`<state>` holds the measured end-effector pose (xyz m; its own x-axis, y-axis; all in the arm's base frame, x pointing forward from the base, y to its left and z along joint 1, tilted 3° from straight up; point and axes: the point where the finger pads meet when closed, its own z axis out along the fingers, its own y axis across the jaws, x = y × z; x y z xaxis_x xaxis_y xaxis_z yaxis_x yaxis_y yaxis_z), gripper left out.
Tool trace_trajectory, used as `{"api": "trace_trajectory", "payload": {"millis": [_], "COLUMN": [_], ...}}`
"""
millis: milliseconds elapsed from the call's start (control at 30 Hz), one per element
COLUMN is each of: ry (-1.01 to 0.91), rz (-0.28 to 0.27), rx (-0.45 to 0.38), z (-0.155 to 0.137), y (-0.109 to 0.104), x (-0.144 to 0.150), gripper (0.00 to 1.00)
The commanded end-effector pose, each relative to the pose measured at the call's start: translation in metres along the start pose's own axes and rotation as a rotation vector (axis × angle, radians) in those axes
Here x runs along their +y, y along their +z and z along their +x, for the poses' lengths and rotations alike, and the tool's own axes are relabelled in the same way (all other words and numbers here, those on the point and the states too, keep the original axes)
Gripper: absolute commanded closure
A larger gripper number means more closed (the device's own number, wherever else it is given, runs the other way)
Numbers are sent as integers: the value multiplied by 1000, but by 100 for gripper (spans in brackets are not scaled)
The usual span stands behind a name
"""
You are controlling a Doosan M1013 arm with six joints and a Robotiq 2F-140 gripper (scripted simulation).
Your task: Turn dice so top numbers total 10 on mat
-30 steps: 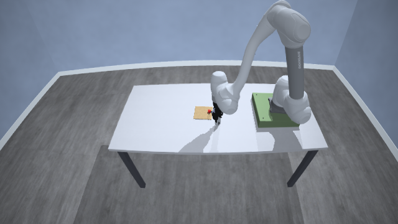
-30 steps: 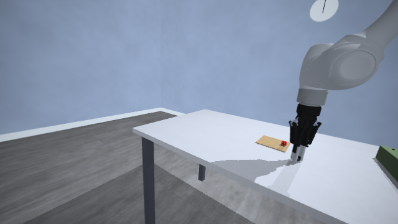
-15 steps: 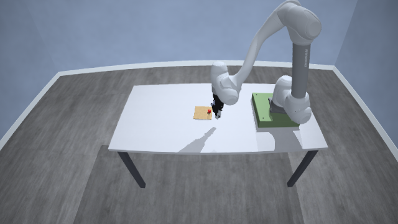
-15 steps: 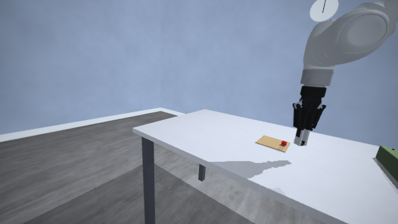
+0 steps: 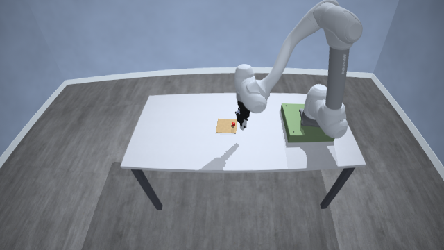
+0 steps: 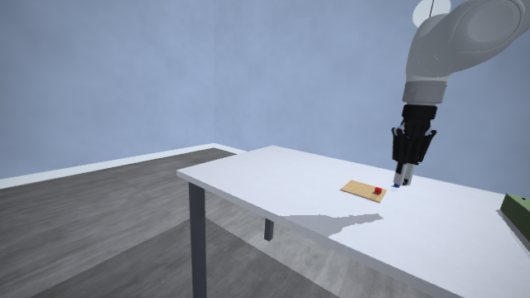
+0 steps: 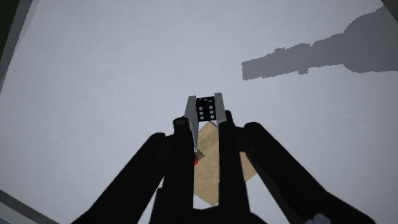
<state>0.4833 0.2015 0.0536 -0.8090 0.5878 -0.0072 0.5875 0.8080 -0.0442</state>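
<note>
My gripper (image 5: pixel 243 126) (image 6: pixel 402 182) (image 7: pixel 206 106) is shut on a black die (image 7: pixel 205 110) with white pips. It holds the die just off the right edge of the tan mat (image 5: pixel 223 127) (image 6: pixel 358 188) (image 7: pixel 209 149), a little above the white table (image 5: pixel 180 139). A red die (image 5: pixel 234 123) (image 6: pixel 378 190) lies on the mat near that edge; in the wrist view only a sliver of the red die (image 7: pixel 195 159) shows beside a finger. A small blue speck (image 6: pixel 395 185) shows by the fingertips; I cannot tell what it is. I see no third die clearly.
The arm's green base plate (image 5: pixel 295 128) (image 6: pixel 515 207) sits on the right part of the table. The arm's shadow (image 5: pixel 222 160) falls across the table front. The table's front edge (image 5: pixel 243 170) is well away from the mat.
</note>
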Motion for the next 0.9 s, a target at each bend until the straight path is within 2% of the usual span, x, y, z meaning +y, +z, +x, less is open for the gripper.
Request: {"api": "trace_trajectory", "payload": {"millis": [0,67,133,233,400,600,700,767,867], "ry": [-26,-103,-103,-267,-386,-595,-610,-714,-772], "rz": [0,0,0,0,0,0,0,0,0], "rx": [0,0,0,0,0,0,0,0,0], "z": [-5,-21,-21,-55,-80,-125,-128,-151,-163], "y": [0,-1,-1,-3,-3,-4,-4,-4,-4], "x": [0,1,1,2,1,-5,-5,-10,-12], "gripper": [91,91,91,91,91,91,91,91,91]}}
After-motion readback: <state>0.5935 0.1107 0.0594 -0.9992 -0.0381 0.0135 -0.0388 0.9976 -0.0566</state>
